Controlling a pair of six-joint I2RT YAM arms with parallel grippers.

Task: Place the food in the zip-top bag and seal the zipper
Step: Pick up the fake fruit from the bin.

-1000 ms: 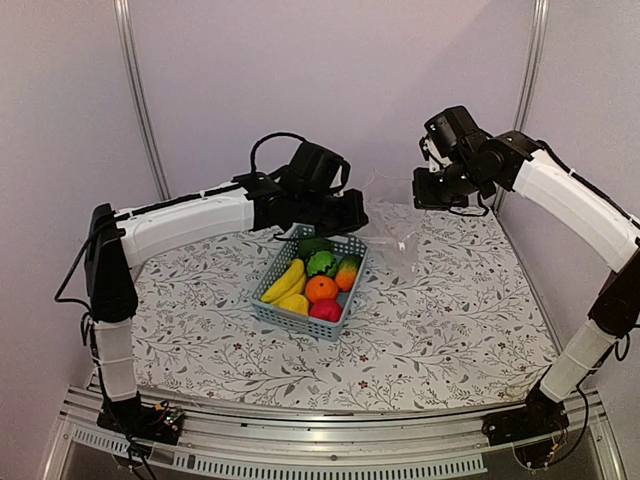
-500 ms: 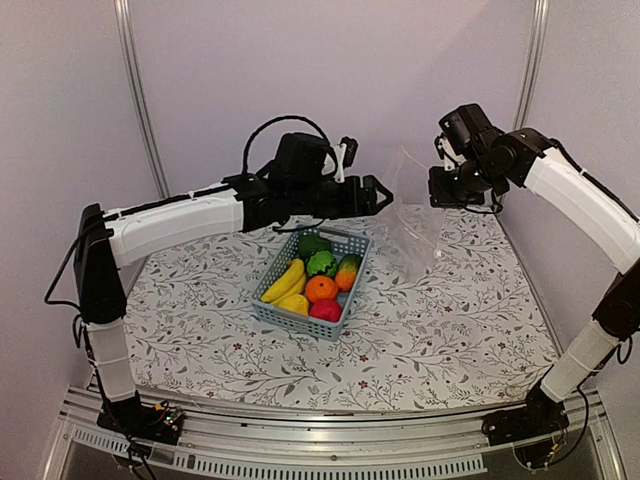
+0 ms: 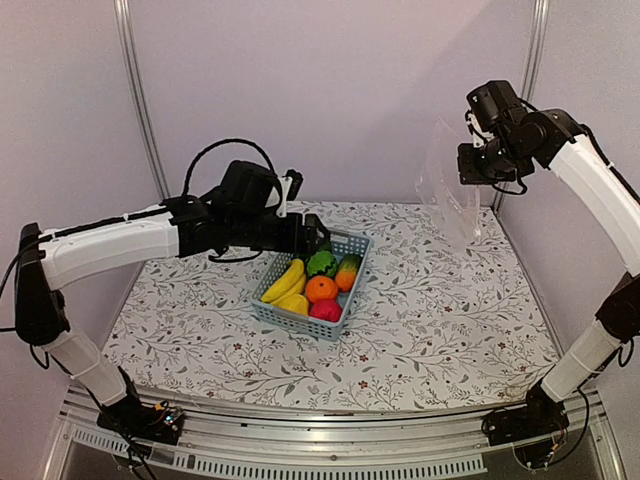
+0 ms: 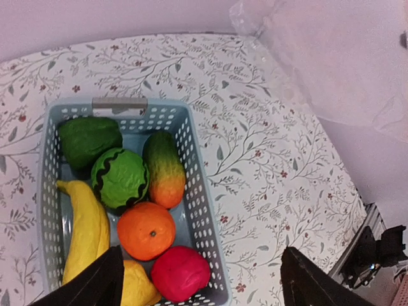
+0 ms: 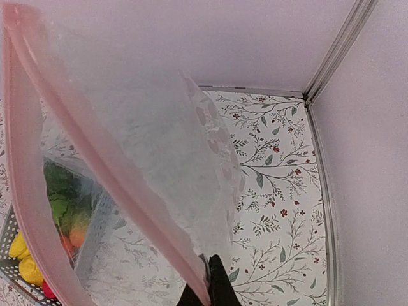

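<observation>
We see one large, clear, crinkly plastic zip-top bag (image 3: pixel 452 185) hanging in the air from the right gripper (image 3: pixel 466 166), whose two fingers are pinched closed on the bag's mouth edge. The bag's body droops below and to the side of that gripper, off the table. One thin pinkish-white zipper (image 5: pixel 121 175) strip runs along the mouth; in the right wrist view it slants down to the closed fingertips. None of the glossy toy food is in the bag. We count seven pieces, all lying under the left gripper (image 3: pixel 312 233): one green pepper (image 4: pixel 88 140), one green striped melon (image 4: pixel 120 178), one green-orange mango (image 4: pixel 164 169), one long yellow banana (image 4: pixel 83 229), one orange (image 4: pixel 145 231), one red apple (image 4: pixel 182 273) and one further yellow piece (image 4: pixel 137 287), partly hidden by a finger. They sit packed together in one blue-grey lattice plastic basket (image 4: pixel 197 191). The left gripper hovers above the basket with its two fingers spread wide, holding nothing. The basket rests on one floral-patterned tablecloth (image 3: pixel 430 310), well apart from the right gripper.
</observation>
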